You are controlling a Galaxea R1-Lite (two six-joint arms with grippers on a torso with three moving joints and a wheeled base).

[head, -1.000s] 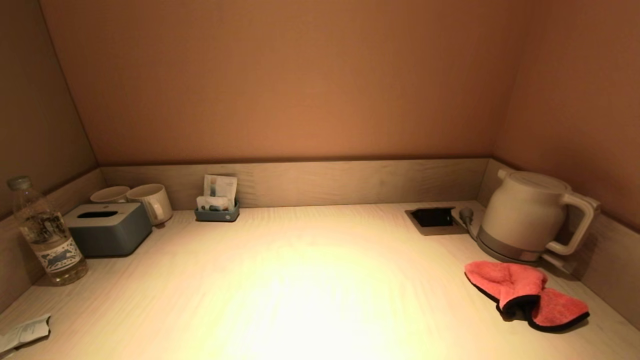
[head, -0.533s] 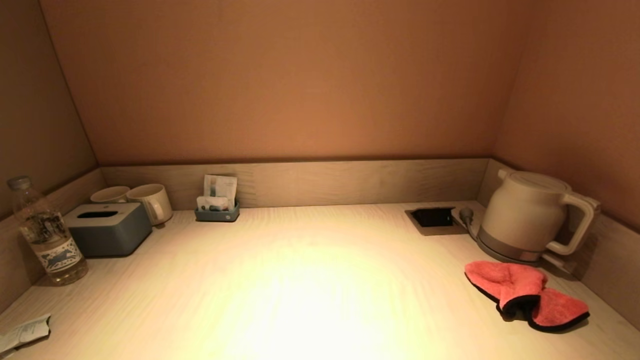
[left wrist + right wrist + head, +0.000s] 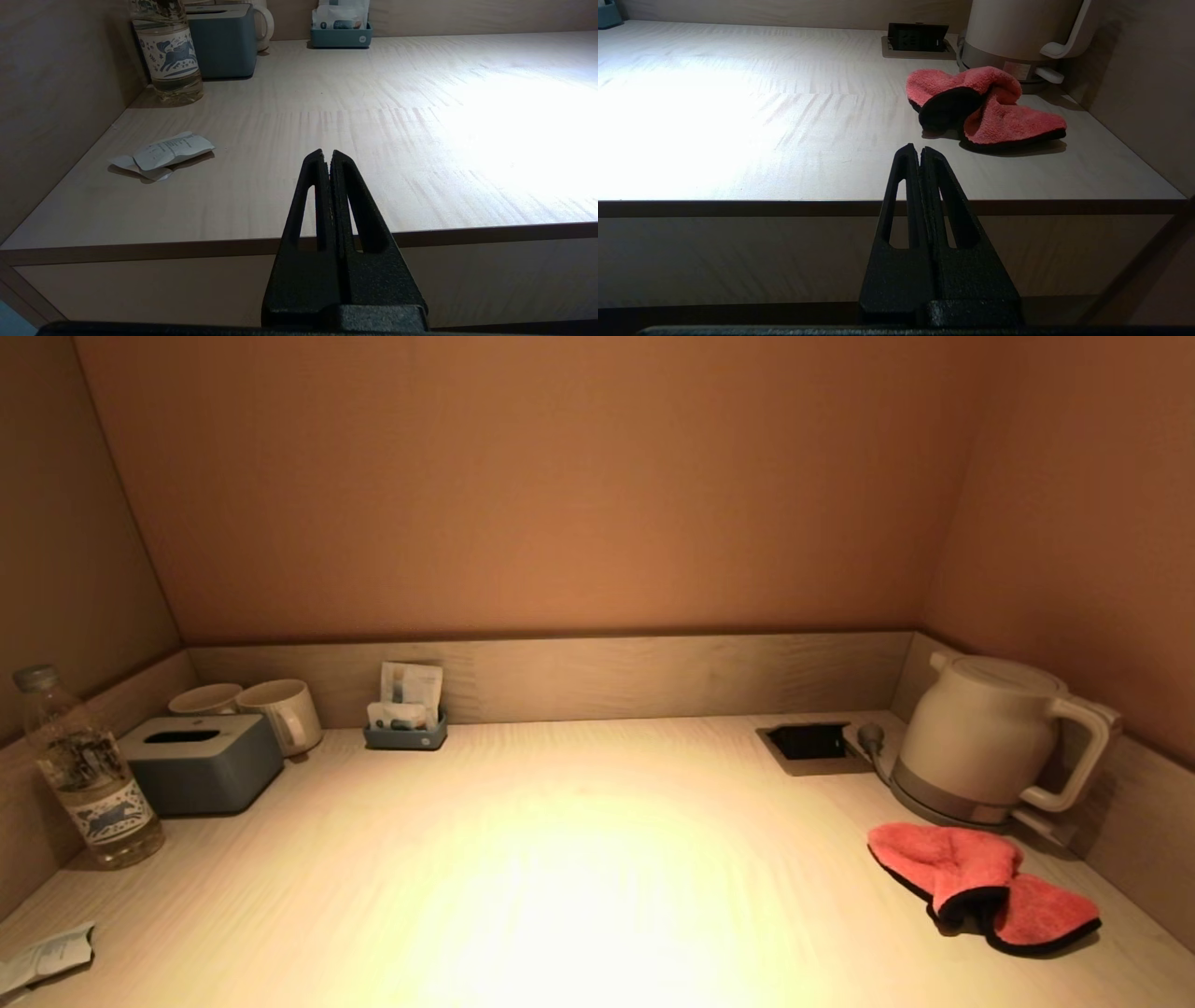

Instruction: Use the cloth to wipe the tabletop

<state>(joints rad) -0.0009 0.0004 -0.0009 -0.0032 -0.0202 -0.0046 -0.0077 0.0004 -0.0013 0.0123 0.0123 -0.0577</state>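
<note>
A crumpled pink cloth with a black edge [image 3: 980, 885] lies on the pale wooden tabletop [image 3: 579, 859] at the right, just in front of the kettle; it also shows in the right wrist view [image 3: 985, 107]. My right gripper [image 3: 920, 149] is shut and empty, held before the table's front edge, short of the cloth. My left gripper [image 3: 326, 154] is shut and empty, also before the front edge, on the left side. Neither gripper shows in the head view.
A white kettle [image 3: 990, 737] and a recessed socket [image 3: 810, 743] stand at the back right. A water bottle [image 3: 84, 770], grey tissue box [image 3: 201, 761], two mugs [image 3: 280, 709] and a sachet holder [image 3: 406, 714] stand at the left and back. A paper sachet [image 3: 163, 151] lies front left.
</note>
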